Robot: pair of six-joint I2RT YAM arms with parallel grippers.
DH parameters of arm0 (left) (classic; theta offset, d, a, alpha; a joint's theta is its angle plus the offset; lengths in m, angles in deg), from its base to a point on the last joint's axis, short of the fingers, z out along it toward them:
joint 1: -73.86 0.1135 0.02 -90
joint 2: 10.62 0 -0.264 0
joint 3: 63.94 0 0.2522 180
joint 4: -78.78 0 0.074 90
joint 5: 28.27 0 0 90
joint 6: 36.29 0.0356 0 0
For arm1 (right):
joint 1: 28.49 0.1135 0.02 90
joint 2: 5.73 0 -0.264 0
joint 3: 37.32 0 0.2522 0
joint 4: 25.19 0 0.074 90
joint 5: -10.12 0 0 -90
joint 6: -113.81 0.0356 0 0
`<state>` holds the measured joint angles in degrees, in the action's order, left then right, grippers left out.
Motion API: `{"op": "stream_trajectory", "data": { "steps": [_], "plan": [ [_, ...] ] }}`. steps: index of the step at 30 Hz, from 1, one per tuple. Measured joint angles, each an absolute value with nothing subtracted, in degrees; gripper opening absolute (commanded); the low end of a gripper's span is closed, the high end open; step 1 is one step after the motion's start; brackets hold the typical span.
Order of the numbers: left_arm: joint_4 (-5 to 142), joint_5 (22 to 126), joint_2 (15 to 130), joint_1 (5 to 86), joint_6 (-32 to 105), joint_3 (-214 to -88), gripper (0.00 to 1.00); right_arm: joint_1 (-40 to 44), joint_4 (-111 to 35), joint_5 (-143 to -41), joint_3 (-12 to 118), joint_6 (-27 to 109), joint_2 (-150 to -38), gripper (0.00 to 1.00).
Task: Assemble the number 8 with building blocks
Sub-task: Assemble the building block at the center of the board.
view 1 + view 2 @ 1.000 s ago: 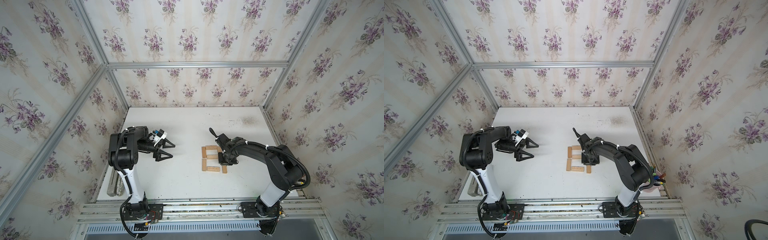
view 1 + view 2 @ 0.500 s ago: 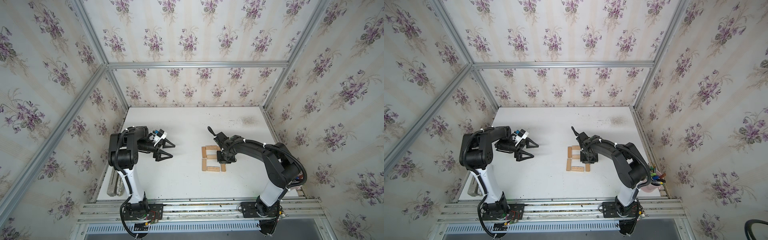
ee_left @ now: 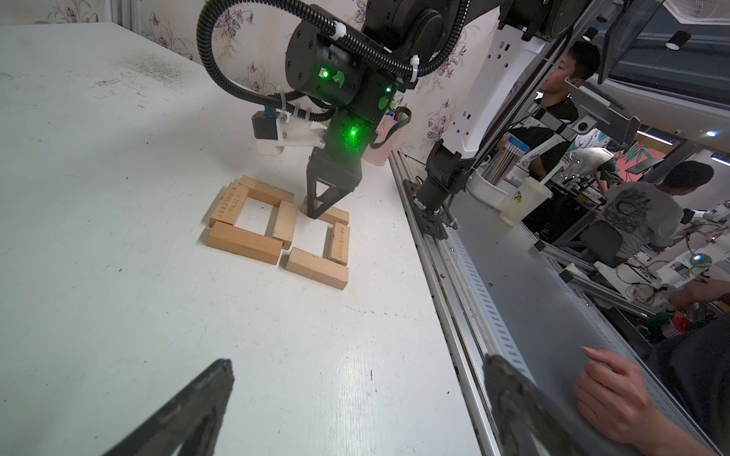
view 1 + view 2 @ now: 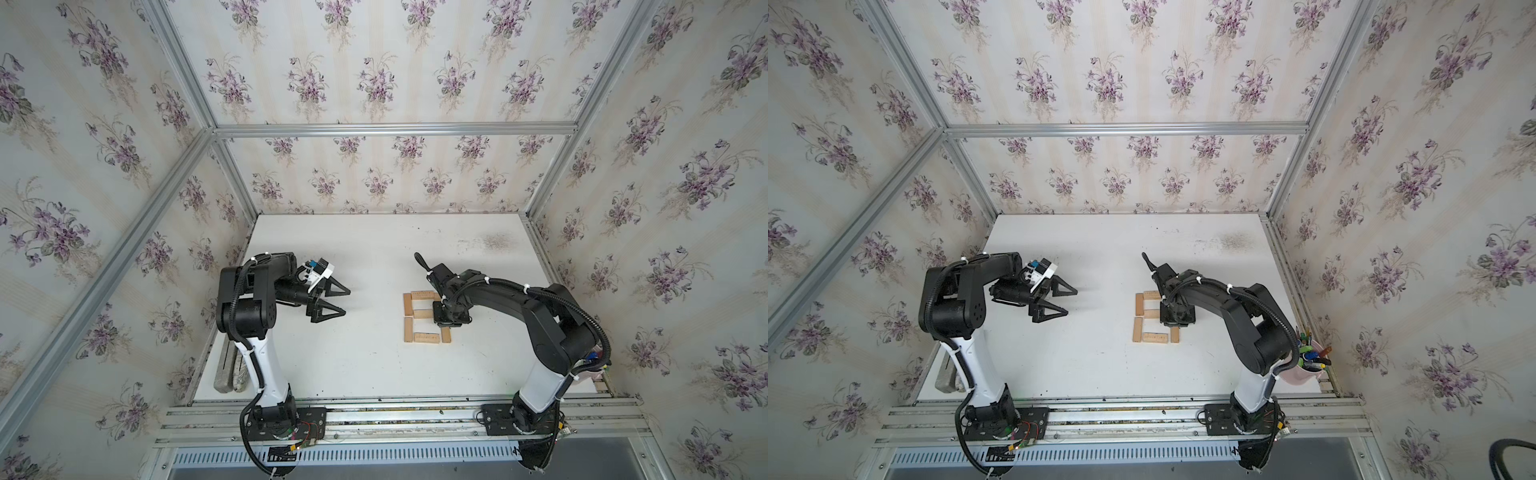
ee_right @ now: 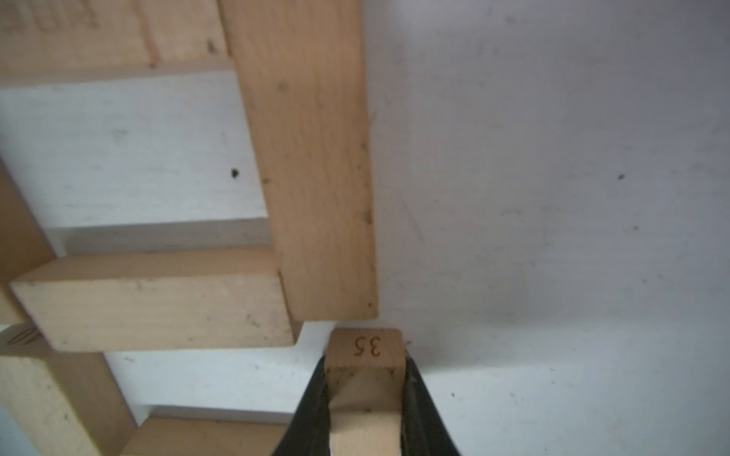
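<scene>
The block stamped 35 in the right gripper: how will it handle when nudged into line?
Probably stiff: the block stamped 35 looks like solid wood, so the right gripper should not deform it. Flat faces suggest it slides rather than rolls on the smooth table. Its end nearly meets the neighbouring block, so a push could shift that one too.

We count seven building blocks (image 3: 245, 243), all visible in the left wrist view. Both top views show six, the seventh being covered by the right arm (image 4: 536, 316) at the group's two o'clock. With the left arm (image 4: 249, 307) that makes two arms and two pincers: left pincer (image 4: 347, 301) and right pincer (image 3: 316, 213). Two grey slabs (image 4: 227, 370) lie at eight o'clock of the one counter (image 4: 374, 365), and one pink cup (image 4: 1306, 372) at four.
</scene>
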<state>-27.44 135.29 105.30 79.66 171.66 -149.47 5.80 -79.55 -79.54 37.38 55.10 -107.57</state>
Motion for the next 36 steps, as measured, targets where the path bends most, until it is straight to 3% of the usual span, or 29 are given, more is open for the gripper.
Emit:
{"op": "stream_trajectory", "data": {
  "steps": [9,15,23,30,34,36],
  "plan": [
    [-27.44,135.29,105.30,79.66,171.66,-149.47,0.99,5.73,-79.03,-80.00,37.19,55.23,-107.73,0.24],
    [-27.44,135.29,105.30,79.66,171.66,-149.47,1.00,5.93,-78.09,-80.52,36.77,55.30,-108.16,0.44],
    [-27.44,135.29,105.30,79.66,171.66,-149.47,1.00,5.91,-76.80,-81.96,35.94,55.08,-107.79,0.54],
    [-27.44,135.29,105.30,79.66,171.66,-149.47,0.99,5.88,-74.15,-84.19,33.91,52.48,-105.67,0.70],
    [-27.44,135.29,105.30,79.66,171.66,-149.47,1.00,4.88,-71.73,-85.48,31.96,50.23,-102.68,0.92],
    [-27.44,135.29,105.30,79.66,171.66,-149.47,1.00,4.51,-71.55,-85.44,31.66,49.18,-102.02,0.97]
  ]
}}
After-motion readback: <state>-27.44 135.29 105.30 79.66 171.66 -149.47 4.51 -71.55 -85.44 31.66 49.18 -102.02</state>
